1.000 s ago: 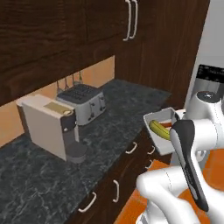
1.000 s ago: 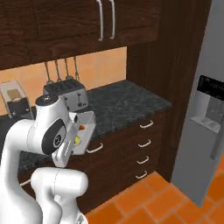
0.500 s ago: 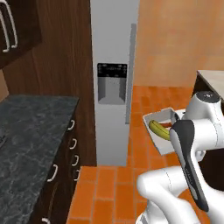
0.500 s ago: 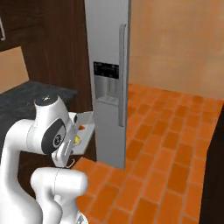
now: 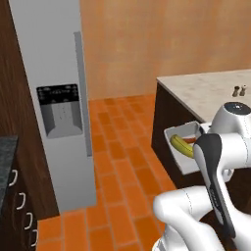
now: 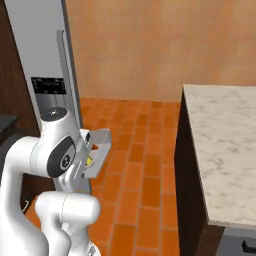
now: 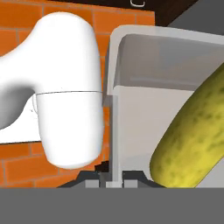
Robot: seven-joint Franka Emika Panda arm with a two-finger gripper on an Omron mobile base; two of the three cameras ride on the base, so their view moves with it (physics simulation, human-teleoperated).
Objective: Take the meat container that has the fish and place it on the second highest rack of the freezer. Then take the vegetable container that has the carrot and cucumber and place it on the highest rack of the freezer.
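Beside island counter (image 5: 206,90) now, container (image 5: 179,158) aloft.

floor (image 5: 122,162): orange brick tiles; fridge (image 5: 54,98) stands on it | island counter (image 5: 211,90): two small shakers (image 5: 239,90)

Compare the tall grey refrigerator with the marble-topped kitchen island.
The tall grey refrigerator stands upright well above the camera's frame; the marble-topped kitchen island is low and broad. The refrigerator is plain grey with a dark dispenser panel and a long handle; the island pairs a pale veined top with dark sides. Both rest on the orange tiled floor.
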